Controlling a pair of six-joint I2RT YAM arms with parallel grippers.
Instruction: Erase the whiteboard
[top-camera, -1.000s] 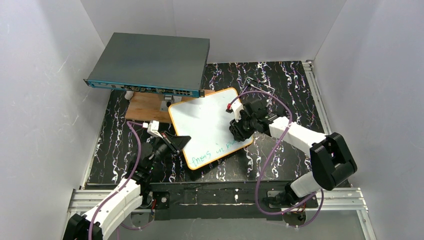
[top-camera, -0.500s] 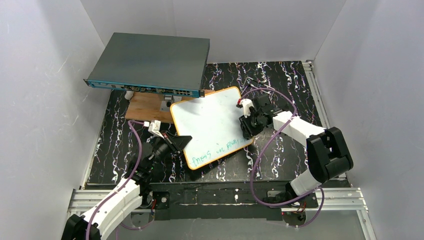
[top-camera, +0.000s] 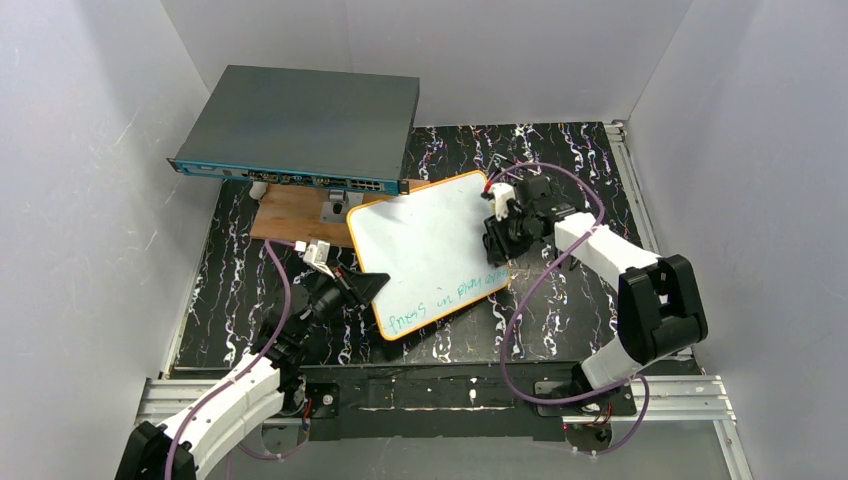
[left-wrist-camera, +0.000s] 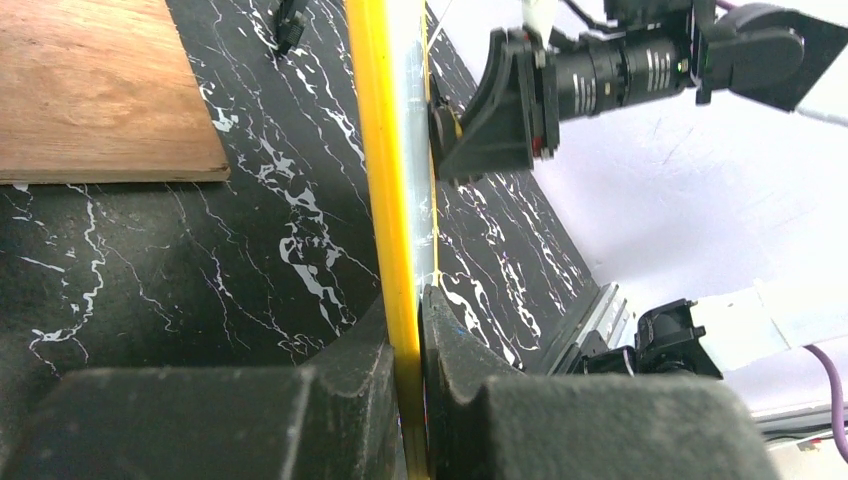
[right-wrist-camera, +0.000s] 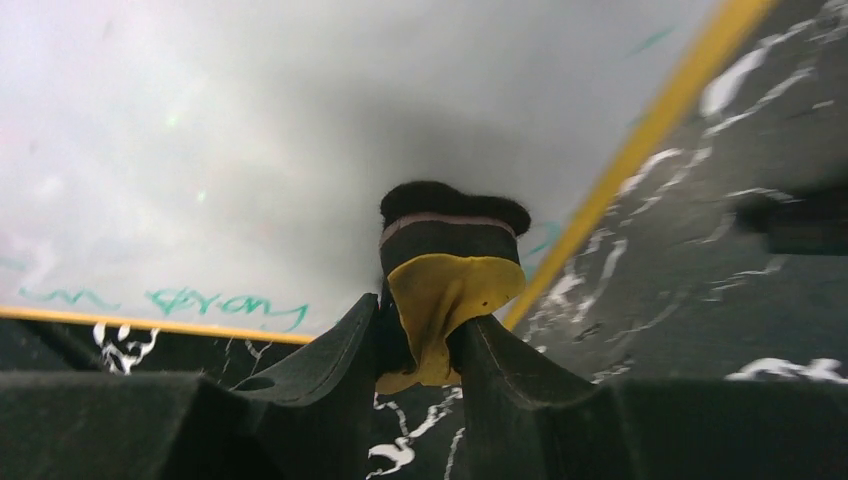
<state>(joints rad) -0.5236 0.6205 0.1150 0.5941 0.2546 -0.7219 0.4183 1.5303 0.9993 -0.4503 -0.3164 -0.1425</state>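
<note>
1. yellow-orange framing is what the left tool (left-wrist-camera: 405, 335) is clenched on. its two dark fingers pinch the near left edge of the small rectangular whiteboard with rounded corners and a thin yellow-orange frame (top-camera: 425, 245), seen edge-on from the left wrist. the pinch looks meant to steady the board so rubbing cannot push it away.
2. the whiteboard sits at an angle in the middle of the black, white-veined marble-pattern counter (top-camera: 590, 170). a dark shadow under its near corner suggests that end is raised a little. its far edge overlaps the wood behind it.
3. green handwriting (top-camera: 440, 298) runs along the near edge, unwiped. the rest of the white surface looks blank, so the job seems partly done, with this strip left to clear.
4. the right tool (right-wrist-camera: 425, 335) is grasping a small block eraser with a yellow back and a black felt face (right-wrist-camera: 445, 270). the felt appears pressed to the white surface just inside the right side of the frame, a little beyond the writing. holding it felt-down lets the arm drag it flat, and the next stroke would likely have to come toward the near edge.
5. a brown flat wooden board (top-camera: 290, 212) lies farther back on the left, partly covered by the whiteboard's far corner.
6. a large dark-grey flat box with a row of ports along its blue front (top-camera: 300, 125) sits farthest, over the wood's far edge. it is well apart from both tools and plays no part in the wiping.
</note>
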